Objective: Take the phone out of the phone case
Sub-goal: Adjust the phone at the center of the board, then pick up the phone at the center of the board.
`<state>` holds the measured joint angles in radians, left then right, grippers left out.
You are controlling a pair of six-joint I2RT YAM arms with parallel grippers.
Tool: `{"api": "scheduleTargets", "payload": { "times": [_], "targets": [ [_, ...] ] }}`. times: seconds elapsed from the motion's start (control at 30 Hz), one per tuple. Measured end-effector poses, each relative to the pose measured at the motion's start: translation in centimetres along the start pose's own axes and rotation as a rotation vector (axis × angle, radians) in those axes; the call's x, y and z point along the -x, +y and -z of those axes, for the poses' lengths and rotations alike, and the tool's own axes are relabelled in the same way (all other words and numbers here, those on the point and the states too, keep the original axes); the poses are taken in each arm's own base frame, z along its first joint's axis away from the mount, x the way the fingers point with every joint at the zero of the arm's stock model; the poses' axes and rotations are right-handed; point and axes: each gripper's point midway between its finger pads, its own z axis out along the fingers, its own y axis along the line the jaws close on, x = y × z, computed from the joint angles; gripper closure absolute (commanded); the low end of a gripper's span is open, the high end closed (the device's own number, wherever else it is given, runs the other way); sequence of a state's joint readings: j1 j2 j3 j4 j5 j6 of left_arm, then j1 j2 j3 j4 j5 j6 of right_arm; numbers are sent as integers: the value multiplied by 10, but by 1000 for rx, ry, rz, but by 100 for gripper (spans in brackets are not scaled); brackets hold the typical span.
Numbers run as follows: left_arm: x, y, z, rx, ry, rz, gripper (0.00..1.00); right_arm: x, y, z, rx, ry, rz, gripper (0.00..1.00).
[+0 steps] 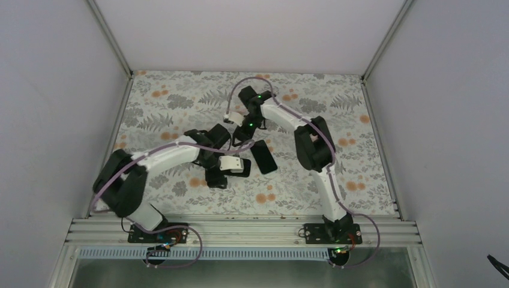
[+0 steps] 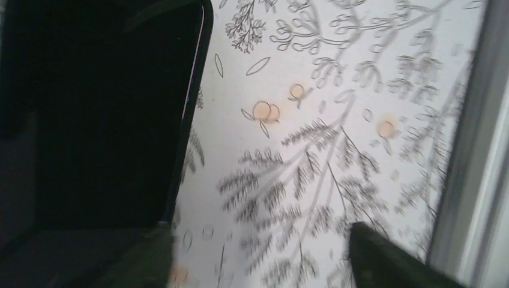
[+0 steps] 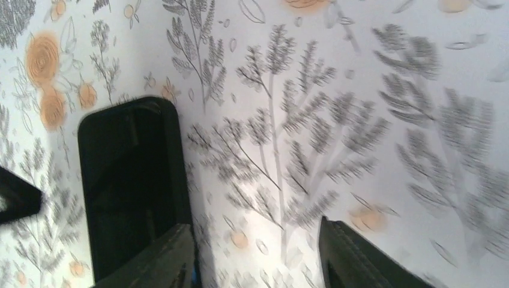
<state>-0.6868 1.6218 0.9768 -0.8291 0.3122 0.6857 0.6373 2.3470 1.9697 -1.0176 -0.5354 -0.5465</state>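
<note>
A black phone and its case (image 1: 264, 157) lie flat on the floral table as two separate dark slabs; I cannot tell the case from the phone. My left gripper (image 1: 245, 168) is just left of one slab, open and empty. In the left wrist view one slab (image 2: 102, 114) fills the left side, and the left gripper (image 2: 267, 258) is spread over bare cloth beside it. My right gripper (image 1: 243, 135) hovers just behind the slabs, open and empty. In the right wrist view one slab (image 3: 129, 180) lies at the left, and the right gripper (image 3: 258, 258) has its left finger over the slab's edge.
The floral cloth (image 1: 180, 102) covers the table. An aluminium rail (image 1: 240, 228) runs along the near edge, and a side rail shows in the left wrist view (image 2: 480, 150). White walls close in the left, right and back. A dark tip (image 3: 15, 198) pokes in at the left of the right wrist view.
</note>
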Motion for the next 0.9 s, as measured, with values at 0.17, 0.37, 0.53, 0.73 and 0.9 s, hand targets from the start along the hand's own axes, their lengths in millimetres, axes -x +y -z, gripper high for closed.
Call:
{"api": "scheduleTargets", "payload": {
  "times": [0.17, 0.37, 0.53, 0.73, 0.9],
  "targets": [
    [8, -1, 66, 135, -89, -33, 0, -17, -1, 33, -71, -17, 29, 0],
    [2, 47, 143, 337, -231, 87, 0, -40, 26, 43, -106, 13, 107, 0],
    [-32, 97, 178, 462, -290, 260, 0, -52, 49, 27, -132, 67, 178, 0],
    [-60, 148, 184, 480, -338, 449, 0, -57, 70, 1, -177, 127, 266, 0],
    [-84, 176, 181, 481, -368, 575, 0, -52, 67, -4, -242, 141, 294, 0]
  ]
}}
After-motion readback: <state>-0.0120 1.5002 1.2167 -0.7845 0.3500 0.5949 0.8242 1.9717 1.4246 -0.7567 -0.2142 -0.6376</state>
